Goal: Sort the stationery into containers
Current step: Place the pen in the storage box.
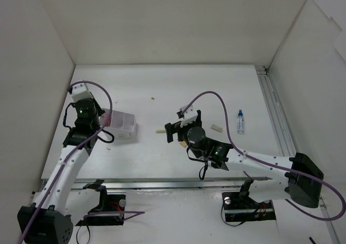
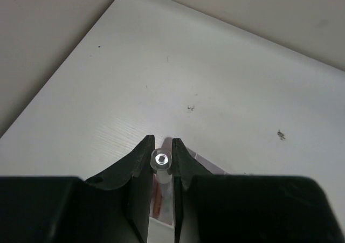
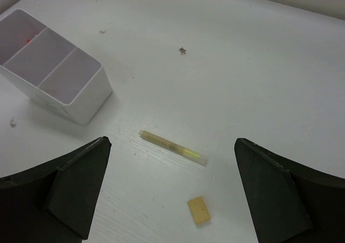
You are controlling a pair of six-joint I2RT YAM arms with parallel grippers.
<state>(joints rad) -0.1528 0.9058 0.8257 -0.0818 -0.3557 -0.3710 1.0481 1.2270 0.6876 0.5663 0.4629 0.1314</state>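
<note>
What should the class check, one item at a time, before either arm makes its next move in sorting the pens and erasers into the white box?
1. Grip: left gripper shut on a clear pen: ok.
2. Aim: that pen above a compartment of the white box: cannot tell.
3. Readiness: right gripper open: ok.
4. Target: yellow pen lying free, within the right gripper's open span: ok.
5. Clearance: tan eraser apart from the yellow pen: ok.
6. Box upright, its three compartments open on top: ok.
</note>
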